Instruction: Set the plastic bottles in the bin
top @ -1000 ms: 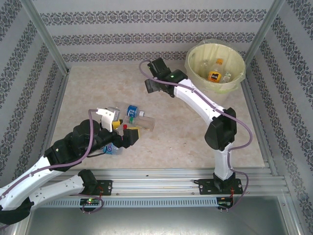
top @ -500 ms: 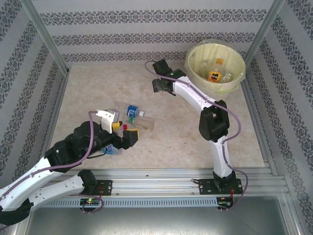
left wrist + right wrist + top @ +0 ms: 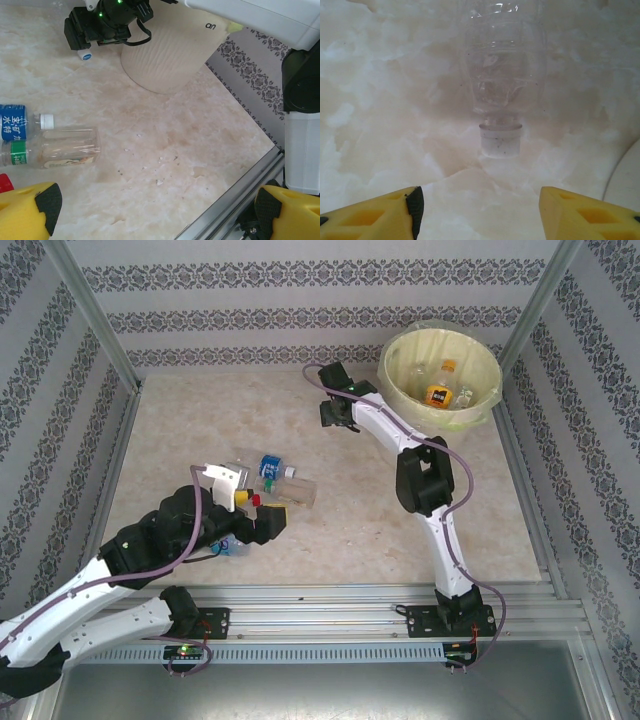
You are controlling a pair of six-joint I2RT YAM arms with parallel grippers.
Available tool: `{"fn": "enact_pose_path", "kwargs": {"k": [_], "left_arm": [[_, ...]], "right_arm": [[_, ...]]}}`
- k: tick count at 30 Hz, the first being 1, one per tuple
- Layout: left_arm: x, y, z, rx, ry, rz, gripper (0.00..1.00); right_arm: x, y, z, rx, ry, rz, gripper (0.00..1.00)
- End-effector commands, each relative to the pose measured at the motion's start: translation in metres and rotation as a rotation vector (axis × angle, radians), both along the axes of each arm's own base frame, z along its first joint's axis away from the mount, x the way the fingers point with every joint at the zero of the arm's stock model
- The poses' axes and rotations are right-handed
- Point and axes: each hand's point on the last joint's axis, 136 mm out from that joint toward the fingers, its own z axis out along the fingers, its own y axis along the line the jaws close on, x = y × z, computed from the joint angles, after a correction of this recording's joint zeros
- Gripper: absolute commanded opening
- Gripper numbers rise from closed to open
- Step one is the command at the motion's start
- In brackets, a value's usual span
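We saw a clear, ribbed plastic bottle [image 3: 502, 65] at twelve o'clock of the right gripper [image 3: 478, 195], its fingers parted and empty; the left gripper [image 3: 157, 202] gaped empty.

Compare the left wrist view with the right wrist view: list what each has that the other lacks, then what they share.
Left wrist view adds: a blue-labelled bottle with a white cap lying beside a green-labelled bottle, the bin with its ribbed outer wall, a metal rail, and the open left claw.
Right wrist view adds: a clear bottle with no label, lying cap toward the camera, ahead of the open right claw and not between its fingers.
Shared: the marbled tabletop.
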Motion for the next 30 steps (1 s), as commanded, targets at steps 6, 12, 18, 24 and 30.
{"fn": "enact_pose_path", "kwargs": {"k": [6,12,18,24,30], "left_arm": [[0.006,-0.005,-0.007,-0.004,0.012,0.011,1.0],[0.008,-0.009,-0.01,-0.001,0.017,0.001,1.0],[0.01,-0.011,-0.014,0.014,0.028,0.001,1.0],[0.01,-0.009,-0.017,0.013,0.039,0.014,1.0],[0.01,-0.009,-0.017,0.01,0.043,0.018,1.0]], "right_arm": [[0.011,-0.013,-0.022,0.017,0.045,-0.047,0.6],[0.016,-0.014,-0.038,0.036,0.073,-0.05,0.58],[0.022,-0.014,-0.048,0.049,0.087,-0.052,0.57],[0.025,-0.011,-0.059,0.058,0.102,-0.053,0.54],[0.027,-0.011,-0.062,0.067,0.112,-0.061,0.51]]}}
